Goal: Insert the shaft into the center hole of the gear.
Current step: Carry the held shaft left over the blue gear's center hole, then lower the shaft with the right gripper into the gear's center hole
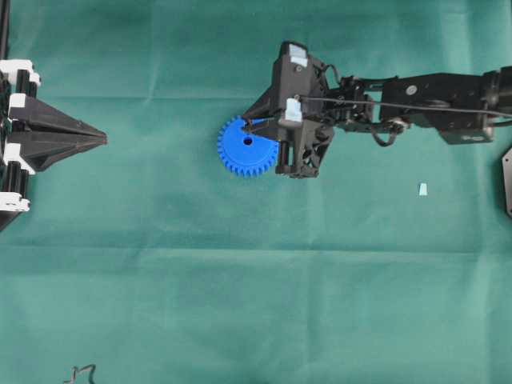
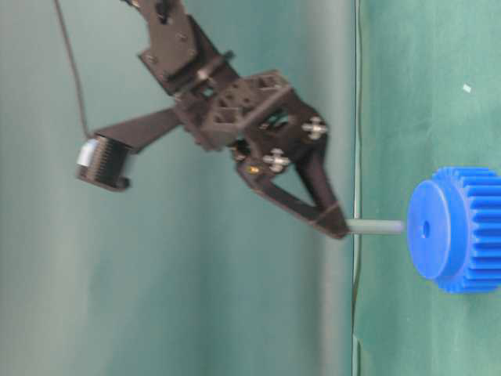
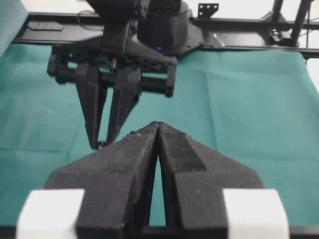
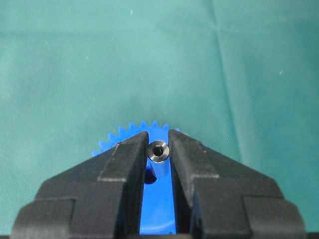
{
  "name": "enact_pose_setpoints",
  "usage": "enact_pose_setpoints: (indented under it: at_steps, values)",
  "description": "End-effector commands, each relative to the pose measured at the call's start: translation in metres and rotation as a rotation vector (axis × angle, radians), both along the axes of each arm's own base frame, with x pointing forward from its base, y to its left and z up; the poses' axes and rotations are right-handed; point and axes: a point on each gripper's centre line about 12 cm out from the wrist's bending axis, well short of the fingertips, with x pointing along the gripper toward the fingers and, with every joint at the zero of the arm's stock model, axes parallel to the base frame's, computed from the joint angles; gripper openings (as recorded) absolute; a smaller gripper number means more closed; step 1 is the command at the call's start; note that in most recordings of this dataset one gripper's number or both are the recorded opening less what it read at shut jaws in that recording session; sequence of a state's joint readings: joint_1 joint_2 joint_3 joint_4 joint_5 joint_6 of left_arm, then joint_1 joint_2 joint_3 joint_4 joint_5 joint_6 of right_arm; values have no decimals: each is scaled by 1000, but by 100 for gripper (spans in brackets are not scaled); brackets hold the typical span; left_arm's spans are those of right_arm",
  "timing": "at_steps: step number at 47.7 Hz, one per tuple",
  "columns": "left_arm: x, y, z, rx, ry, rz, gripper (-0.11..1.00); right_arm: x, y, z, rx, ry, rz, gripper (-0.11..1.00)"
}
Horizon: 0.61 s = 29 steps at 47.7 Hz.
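The blue gear [image 1: 240, 152] lies flat on the green cloth, its center hole [image 1: 247, 141] open and dark. My right gripper [image 1: 251, 125] hangs over the hub, shut on the shaft [image 2: 376, 227], a thin grey pin standing upright. The table-level view puts the shaft's lower end just above the hub face of the gear [image 2: 458, 231], not in the center hole [image 2: 425, 229]. In the right wrist view the shaft [image 4: 158, 150] is pinched between the fingertips of my right gripper [image 4: 158, 149], with the gear [image 4: 159, 209] below. My left gripper [image 1: 100, 138] rests shut and empty at the far left, also seen as the left gripper [image 3: 158, 125].
A small pale blue wedge [image 1: 422, 189] lies on the cloth right of the gear. A black plate [image 1: 507, 180] juts in at the right edge. A thin bent wire [image 1: 80, 372] sits at the bottom left. Green cloth [image 1: 256, 280] covers the table.
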<state>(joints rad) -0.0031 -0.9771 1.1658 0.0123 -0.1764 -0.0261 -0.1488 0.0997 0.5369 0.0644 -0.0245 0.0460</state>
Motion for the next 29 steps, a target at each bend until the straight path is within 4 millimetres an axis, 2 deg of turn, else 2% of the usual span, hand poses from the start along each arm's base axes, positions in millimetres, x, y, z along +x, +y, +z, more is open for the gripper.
enact_pose_setpoints:
  at_steps: [1,12,29]
  values:
    - [2,0,12,1,-31,-2,0,8,-1,10,5,-47,-9,16]
    - [2,0,12,1,-31,-2,0,9,-1,-2,8,-40,-12,16]
    - [2,0,12,1,-31,-2,0,10,-1,1,6,-50,-14,16]
